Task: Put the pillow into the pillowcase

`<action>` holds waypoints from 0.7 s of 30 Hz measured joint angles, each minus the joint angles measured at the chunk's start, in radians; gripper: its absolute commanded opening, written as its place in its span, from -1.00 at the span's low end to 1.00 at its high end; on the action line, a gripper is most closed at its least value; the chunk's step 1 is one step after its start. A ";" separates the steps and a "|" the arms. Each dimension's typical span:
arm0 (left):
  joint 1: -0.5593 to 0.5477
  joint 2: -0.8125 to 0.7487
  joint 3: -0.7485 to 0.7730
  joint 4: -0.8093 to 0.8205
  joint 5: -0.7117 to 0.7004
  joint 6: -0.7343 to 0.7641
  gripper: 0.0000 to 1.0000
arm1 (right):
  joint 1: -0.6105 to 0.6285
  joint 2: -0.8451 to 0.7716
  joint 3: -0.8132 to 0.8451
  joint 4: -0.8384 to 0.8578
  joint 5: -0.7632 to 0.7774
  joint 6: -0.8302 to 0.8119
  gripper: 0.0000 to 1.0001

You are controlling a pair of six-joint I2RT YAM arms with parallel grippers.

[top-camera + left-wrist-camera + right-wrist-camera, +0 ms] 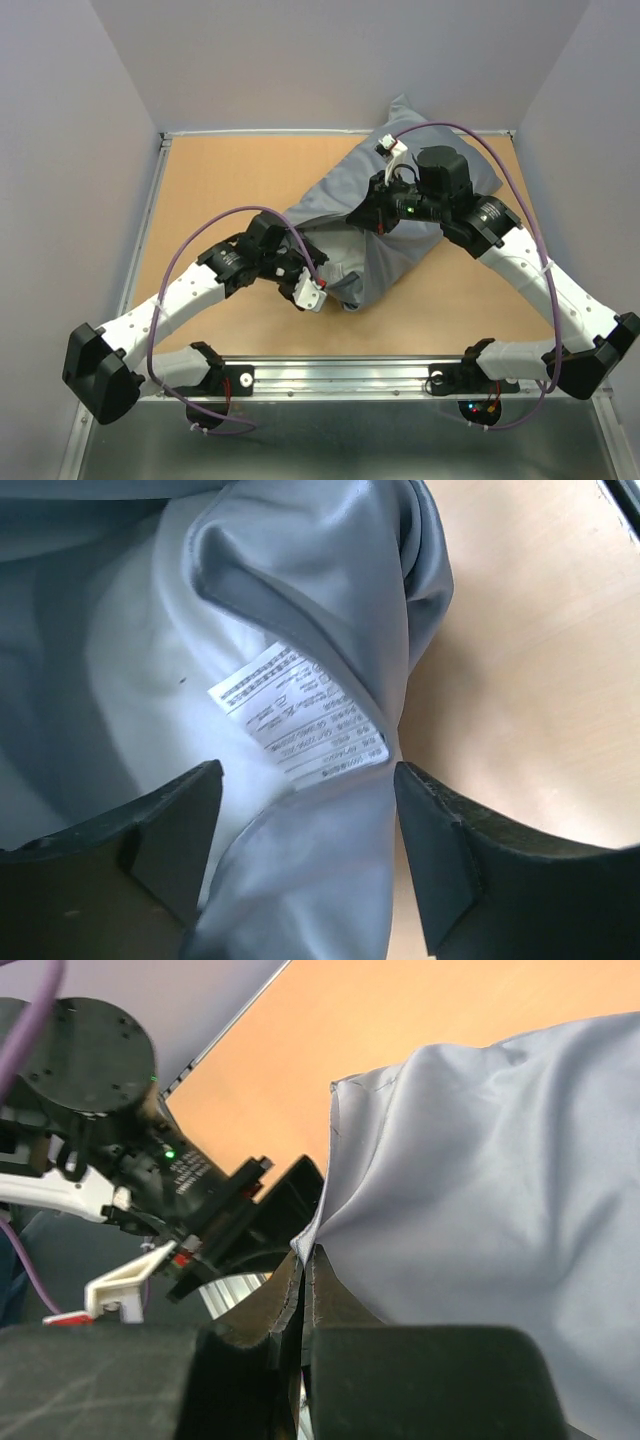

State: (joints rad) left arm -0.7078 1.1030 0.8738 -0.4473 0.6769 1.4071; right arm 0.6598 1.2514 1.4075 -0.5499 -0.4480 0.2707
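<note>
**Pillow mostly cased, right gripper pinching the cloth**

The pillowcase lies slantwise on the table, from the far right corner toward the middle, bulging with the pillow inside it. Its open end faces the left arm. In the left wrist view the pillow shows as pale fabric within the mouth, with a printed label lying at the hem (its text too small to read).

The left gripper sits at that mouth with its fingers spread wide. A fold of pillowcase runs between them, but neither finger can be seen to press it.

The right gripper is held up in the air at the pillowcase's open mouth. Its fingers are pressed together on a ridge of the blue-grey cloth, which is drawn up into a peak at the tips.
</note>
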 measured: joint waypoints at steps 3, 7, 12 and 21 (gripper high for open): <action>-0.007 0.045 0.000 0.011 -0.006 0.026 0.61 | 0.000 0.000 0.000 0.000 0.000 0.010 -0.99; -0.017 0.096 0.000 0.011 -0.028 0.090 -0.26 | 0.000 0.000 0.000 0.000 0.000 0.014 -0.99; -0.022 0.165 0.075 -0.067 -0.055 0.129 -1.00 | 0.000 -0.001 0.000 0.000 0.003 0.013 -0.99; 0.023 -0.009 0.150 0.121 -0.101 -0.128 -1.00 | -0.004 -0.022 -0.012 0.000 0.003 0.013 -0.99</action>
State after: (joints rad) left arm -0.6849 1.0939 1.0237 -0.3264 0.5762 1.2793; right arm 0.6556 1.2293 1.3956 -0.5503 -0.4454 0.2840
